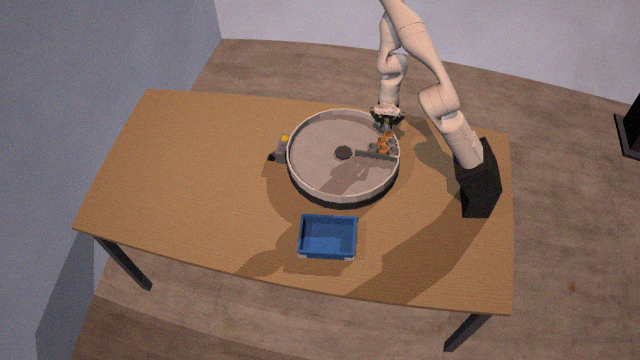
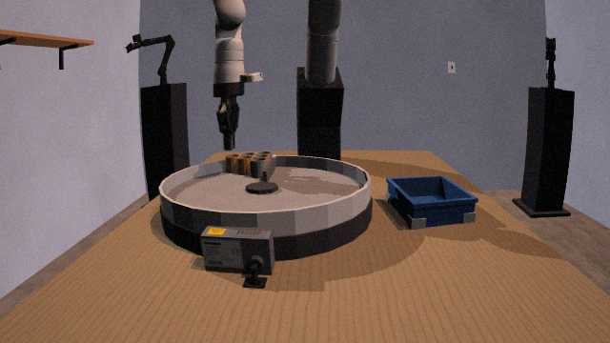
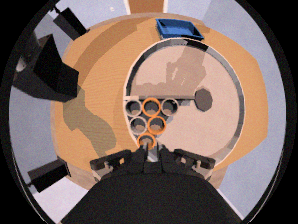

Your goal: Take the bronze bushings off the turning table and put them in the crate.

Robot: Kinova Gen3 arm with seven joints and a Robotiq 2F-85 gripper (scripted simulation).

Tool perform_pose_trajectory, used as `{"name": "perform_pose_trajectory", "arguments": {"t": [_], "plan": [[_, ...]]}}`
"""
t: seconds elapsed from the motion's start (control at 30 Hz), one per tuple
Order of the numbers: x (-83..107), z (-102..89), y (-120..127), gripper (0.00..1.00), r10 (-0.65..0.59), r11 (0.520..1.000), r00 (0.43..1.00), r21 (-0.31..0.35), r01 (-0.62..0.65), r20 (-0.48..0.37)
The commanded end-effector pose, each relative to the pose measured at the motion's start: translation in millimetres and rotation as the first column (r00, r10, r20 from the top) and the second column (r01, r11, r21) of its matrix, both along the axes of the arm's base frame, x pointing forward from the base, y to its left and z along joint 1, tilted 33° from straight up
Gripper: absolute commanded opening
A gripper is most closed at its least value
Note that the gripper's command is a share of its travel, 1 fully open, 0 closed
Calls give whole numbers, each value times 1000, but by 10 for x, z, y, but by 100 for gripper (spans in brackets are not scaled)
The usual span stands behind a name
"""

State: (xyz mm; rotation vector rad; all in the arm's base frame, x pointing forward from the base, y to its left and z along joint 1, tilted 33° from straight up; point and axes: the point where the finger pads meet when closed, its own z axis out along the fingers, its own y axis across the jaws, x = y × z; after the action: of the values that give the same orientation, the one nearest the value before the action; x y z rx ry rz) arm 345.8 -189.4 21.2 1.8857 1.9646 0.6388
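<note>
Bushings (image 1: 385, 143) on turntable (image 1: 320, 192) (crate (image 1: 303, 235) beside).
</note>
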Motion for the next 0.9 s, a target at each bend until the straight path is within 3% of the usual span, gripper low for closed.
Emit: {"name": "perform_pose_trajectory", "arguments": {"t": [0.0,0.87], "plan": [[42,-72,37,18,4,1000,1000,7,-4,-1],[90,-147,46,18,4,1000,1000,7,-4,-1]]}}
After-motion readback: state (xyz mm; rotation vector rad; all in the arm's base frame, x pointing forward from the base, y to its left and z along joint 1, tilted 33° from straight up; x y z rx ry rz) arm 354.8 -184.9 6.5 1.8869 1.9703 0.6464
